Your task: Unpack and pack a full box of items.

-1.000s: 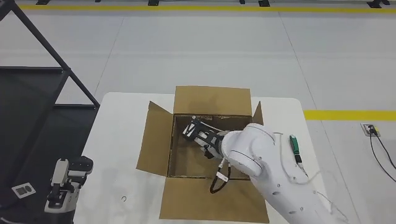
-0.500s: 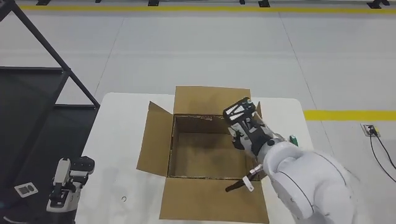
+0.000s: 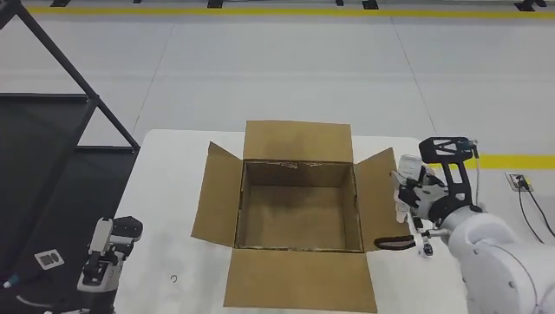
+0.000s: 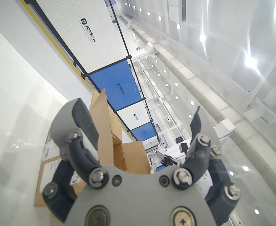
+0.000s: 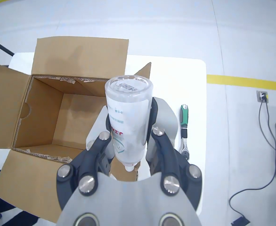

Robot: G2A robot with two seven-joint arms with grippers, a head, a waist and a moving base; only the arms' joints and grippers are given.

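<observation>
While the right pincer (image 5: 128,121) pinches the clear bottle (image 5: 127,104) around its middle, I would lower slowly and let go only once it rests beside the wrench (image 5: 184,128), clear of the box (image 5: 41,111). Its long axis runs straight out between the fingers, cap toward the wrist, base away. The left pincer (image 4: 139,116) is spread, empty.

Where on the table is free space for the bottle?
Bare table left of the box; also the far right corner beyond the ratchet. Tight between the box's right flap and ratchet, where the right gripper holds the bottle.
</observation>
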